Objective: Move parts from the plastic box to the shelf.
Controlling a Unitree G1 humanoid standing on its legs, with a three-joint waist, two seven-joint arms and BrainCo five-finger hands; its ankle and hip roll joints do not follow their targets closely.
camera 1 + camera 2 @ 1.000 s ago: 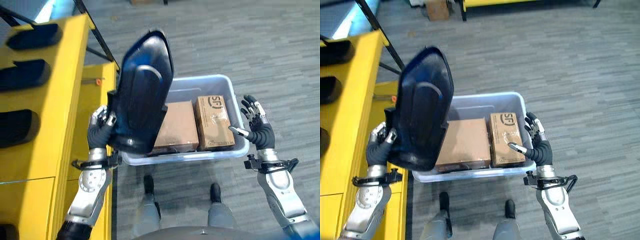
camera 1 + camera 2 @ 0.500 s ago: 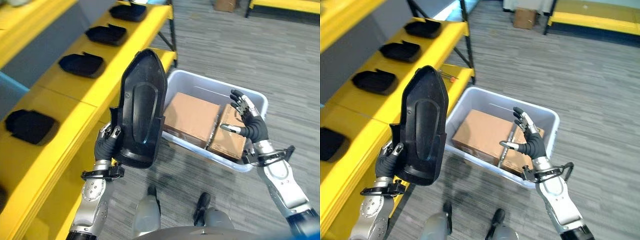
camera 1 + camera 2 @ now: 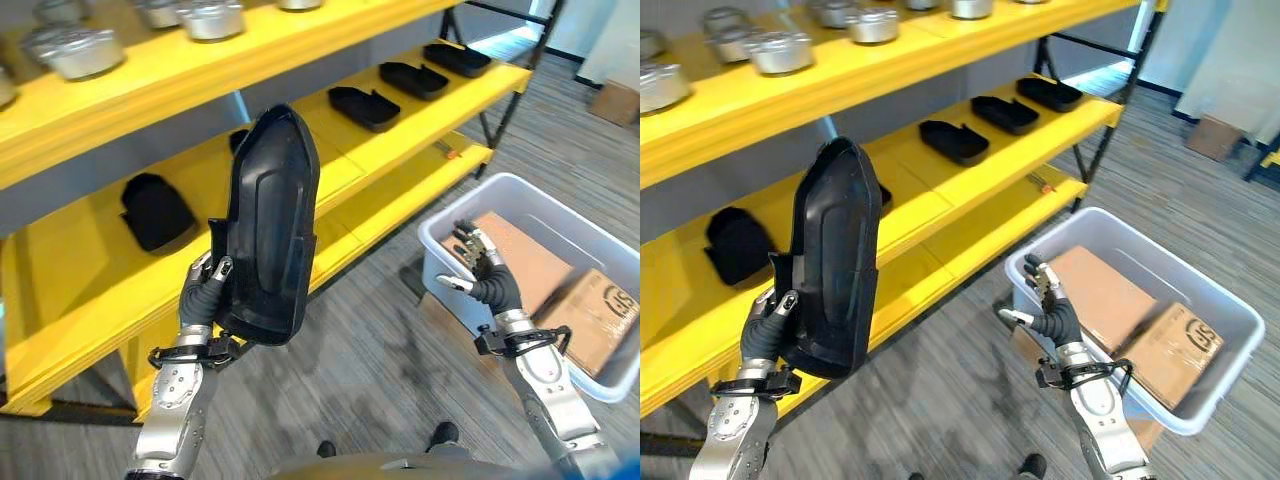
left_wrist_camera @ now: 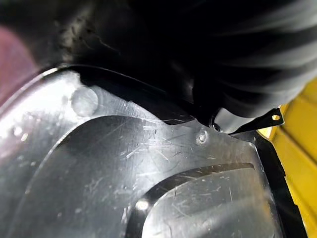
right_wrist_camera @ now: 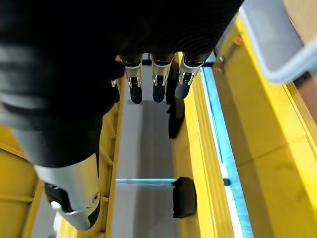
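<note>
The left robot hand [image 3: 203,296] gripped a long black moulded part [image 3: 268,228] upright (narrow end pointing up), now before the yellow shelf [image 3: 330,180], away from the plastic box [image 3: 540,268]. The right robot hand [image 3: 481,281] hovered, fingers spread.

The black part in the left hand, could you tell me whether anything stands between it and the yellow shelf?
Nothing visible does. The left hand holds the black part upright before the yellow shelf, with another black part on the board partly hidden behind it, between parts already lying there.
</note>
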